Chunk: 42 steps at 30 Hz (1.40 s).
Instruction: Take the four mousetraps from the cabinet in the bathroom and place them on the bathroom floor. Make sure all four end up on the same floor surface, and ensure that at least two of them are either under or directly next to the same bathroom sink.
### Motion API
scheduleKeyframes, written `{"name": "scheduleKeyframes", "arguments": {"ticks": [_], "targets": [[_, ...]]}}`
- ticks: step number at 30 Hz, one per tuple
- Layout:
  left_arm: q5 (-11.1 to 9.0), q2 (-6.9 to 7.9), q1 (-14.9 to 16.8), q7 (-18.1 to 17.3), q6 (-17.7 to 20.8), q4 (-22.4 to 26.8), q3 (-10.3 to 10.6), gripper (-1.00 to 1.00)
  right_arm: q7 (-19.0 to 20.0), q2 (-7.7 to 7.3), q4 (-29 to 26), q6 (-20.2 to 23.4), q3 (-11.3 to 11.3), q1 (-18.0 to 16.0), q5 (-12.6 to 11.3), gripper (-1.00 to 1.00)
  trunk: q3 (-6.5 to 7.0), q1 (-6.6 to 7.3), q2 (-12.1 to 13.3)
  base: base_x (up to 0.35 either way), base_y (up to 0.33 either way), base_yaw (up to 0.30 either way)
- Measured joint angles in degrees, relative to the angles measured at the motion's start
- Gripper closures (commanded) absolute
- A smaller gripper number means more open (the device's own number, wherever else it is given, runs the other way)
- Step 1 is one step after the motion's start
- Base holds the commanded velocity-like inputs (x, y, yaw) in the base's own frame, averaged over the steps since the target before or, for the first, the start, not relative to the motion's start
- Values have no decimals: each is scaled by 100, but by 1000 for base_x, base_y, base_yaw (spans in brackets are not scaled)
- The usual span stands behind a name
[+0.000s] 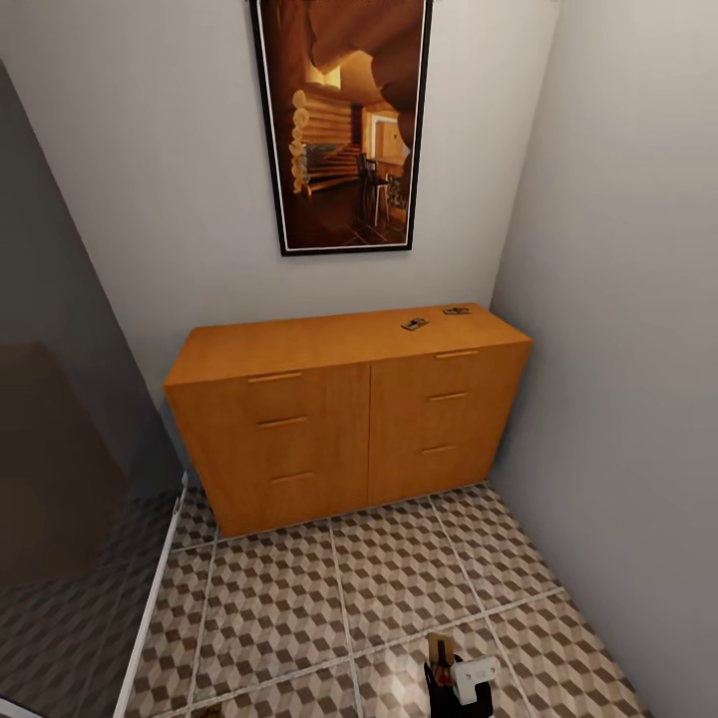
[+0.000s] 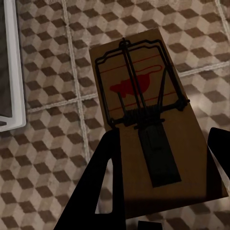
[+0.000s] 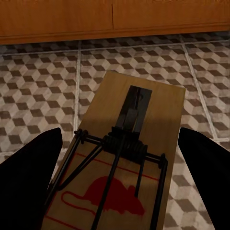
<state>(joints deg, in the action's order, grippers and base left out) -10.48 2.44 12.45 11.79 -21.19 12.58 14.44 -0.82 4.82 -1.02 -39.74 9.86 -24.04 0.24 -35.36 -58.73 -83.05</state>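
A: What are the left fingers [image 2: 158,187] doing?

B: Pinching a mousetrap [image 2: 143,115], board between both dark fingers, above the bathroom floor [image 2: 48,143].

A: And the right fingers [image 3: 117,177]?

B: Clamped on a second mousetrap [image 3: 129,158], the floor and the cabinet's base behind it.

A: Others?

B: 2 traps [image 1: 414,323] [image 1: 456,310] lie on the cabinet [image 1: 339,419] top surface, well beyond the right gripper [image 1: 454,683].
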Motion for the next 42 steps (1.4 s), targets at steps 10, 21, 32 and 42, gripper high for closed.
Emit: {"name": "scheduleKeyframes", "arguments": {"ticks": [10, 21, 32, 42], "targets": [[0, -1, 1, 3, 0, 0, 0, 100, -5, -2, 0, 0, -1, 0, 1, 100, 71, 0, 0, 0, 0, 0], [0, -1, 0, 1, 0, 0, 0, 100, -6, 1, 0, -8, -3, 0, 1, 100, 76, 0, 0, 0, 0, 0], [0, -1, -1, 1, 0, 1, 1, 100, -6, 1, 1, -8, -7, -1, -4, 100, 76, 0, 0, 0, 0, 149], [0, -2, 1, 2, 0, 1, 1, 100, -6, -7, 0, -8, -4, 0, 0, 100, 67, 0, 0, 0, 0, 212]]}}
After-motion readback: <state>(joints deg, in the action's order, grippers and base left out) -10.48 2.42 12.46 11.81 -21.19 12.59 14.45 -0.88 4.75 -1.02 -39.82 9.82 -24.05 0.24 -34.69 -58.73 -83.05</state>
